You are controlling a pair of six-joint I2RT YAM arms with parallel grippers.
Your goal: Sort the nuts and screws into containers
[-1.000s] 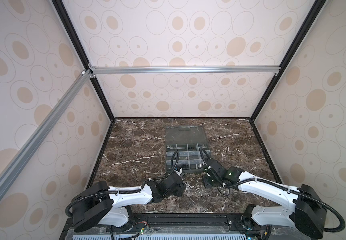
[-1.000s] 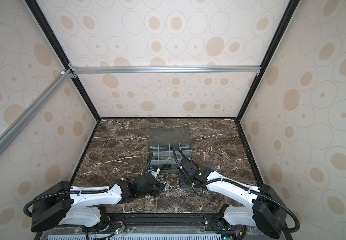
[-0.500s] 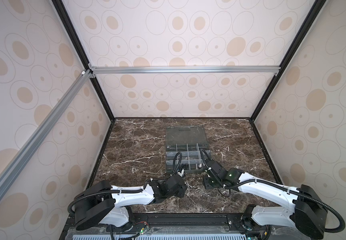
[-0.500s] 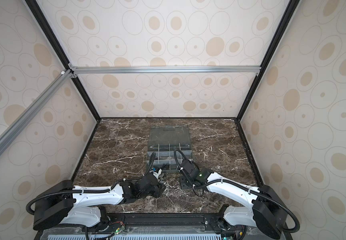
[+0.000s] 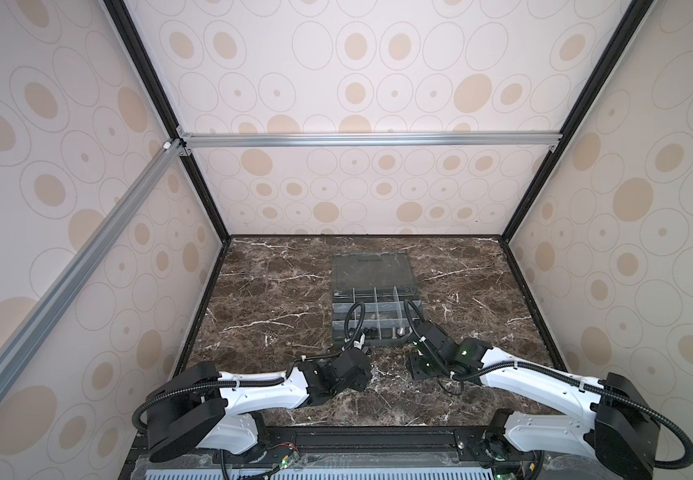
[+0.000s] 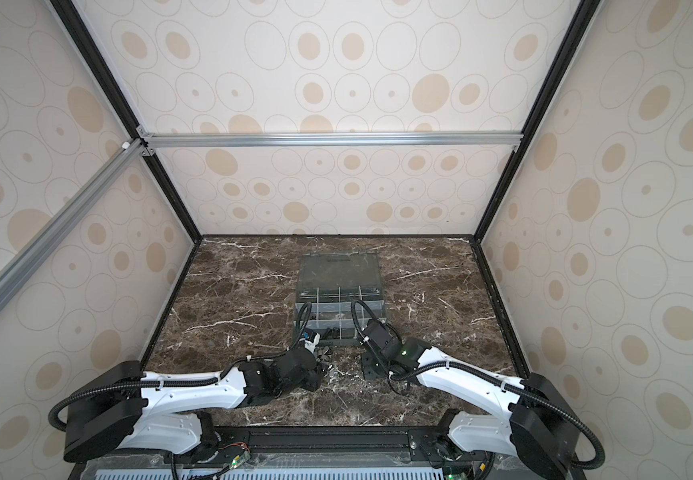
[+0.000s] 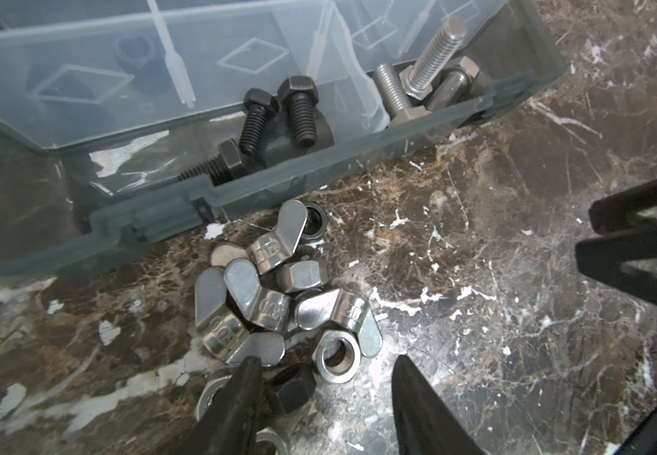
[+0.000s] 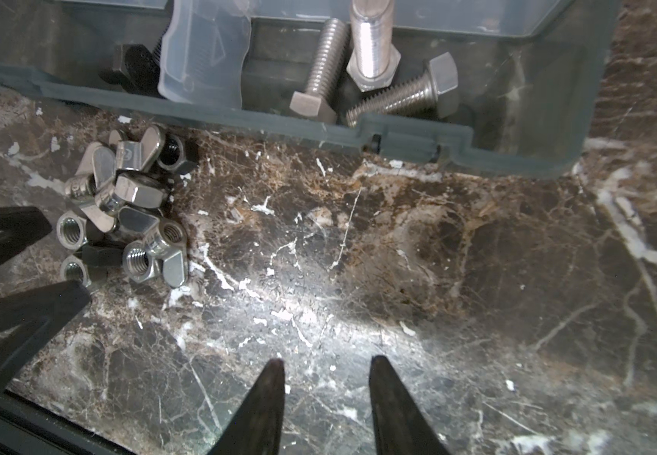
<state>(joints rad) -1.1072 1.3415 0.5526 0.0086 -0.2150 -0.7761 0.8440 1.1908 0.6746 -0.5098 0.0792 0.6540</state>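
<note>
Black fingers [image 7: 240, 398] of left gripper [image 7: 326, 365] are being held spread, low over the marble table [image 7: 515, 275], nothing being pinched. One silver hex nut [image 7: 336, 356] is being straddled between the jaws, clear of the far finger. The other fingertip is being shown at the edge of a wing nut [image 7: 232, 327]; contact cannot be told. A black nut [image 7: 291, 390] is being shown just beside that same finger.

The nuts [image 7: 279, 291] are being shown as one loose pile on the marble: wing nuts, silver hex nuts, a few black ones, several stacked on each other. In a top view the pile [image 6: 330, 369] is being shown just outside the front wall of the organizer box [image 6: 338, 344], at about 7 o'clock of box centre, partly hidden by the left wrist.

Right gripper [image 8: 326, 360] is being held parted, empty, over bare marble. In a top view right gripper [image 5: 419, 370] is being shown at 3 o'clock of the pile, near but apart, and at about 5 o'clock of the box.

The screws are being held in the containers [image 7: 358, 90]: three black screws [image 7: 275, 114] in one front-row compartment, three silver screws [image 7: 417, 78] in the neighbouring compartment at 3 o'clock, at the box's near right corner. One silver screw is being propped tilted on the other two. Clear lid [image 5: 371, 270] is being shown folded open at 12 o'clock of the box.
</note>
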